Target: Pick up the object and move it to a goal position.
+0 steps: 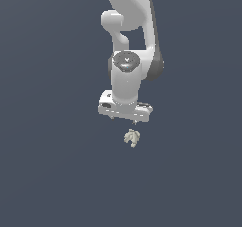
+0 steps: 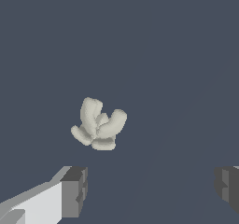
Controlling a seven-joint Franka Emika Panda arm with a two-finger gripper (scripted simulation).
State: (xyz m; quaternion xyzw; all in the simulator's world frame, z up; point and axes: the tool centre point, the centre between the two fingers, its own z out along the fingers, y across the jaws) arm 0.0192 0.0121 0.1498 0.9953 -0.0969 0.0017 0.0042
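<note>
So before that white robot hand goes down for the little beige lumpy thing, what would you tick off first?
1. Hand open: ok. The white robot hand shows its two dark fingertips standing far apart.
2. Nothing held already: ok. The gap between the fingertips is bare.
3. Target in sight: ok. The small beige lumpy object with stubby prongs is plain in the wrist view.
4. Object free of the hand: ok. It lies apart from both fingertips.
5. Hand lined up over the object: not ok. In the wrist view the object sits off the middle of the gap, nearer one fingertip.
6. Goal position known: cannot tell. Neither view shows any marker.
</note>
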